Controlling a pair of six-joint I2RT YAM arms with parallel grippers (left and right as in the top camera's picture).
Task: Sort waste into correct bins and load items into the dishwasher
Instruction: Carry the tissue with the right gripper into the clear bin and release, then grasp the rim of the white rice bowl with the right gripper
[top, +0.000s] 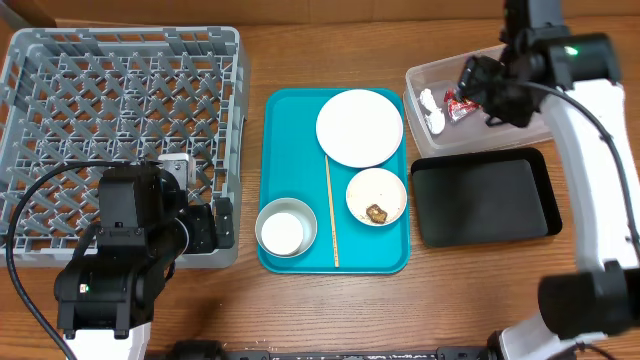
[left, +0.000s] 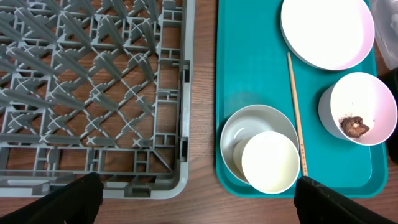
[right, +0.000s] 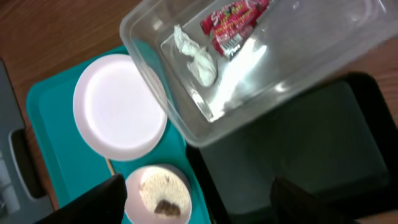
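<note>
Clear tub (right: 311, 50) holds wrapper (right: 233, 25) and tissue (right: 196, 56); left gripper (left: 199, 186) and right gripper (right: 198, 185) (both empty) gape wide.

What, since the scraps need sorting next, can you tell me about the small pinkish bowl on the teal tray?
The bowl is small, round and pale pinkish-white, smooth like plastic or ceramic. It stands upright on the right part of the teal tray, right of the wooden stick and just below the white plate. Inside lie a brown food scrap and pale specks, perhaps rice. Nothing grips it.
</note>
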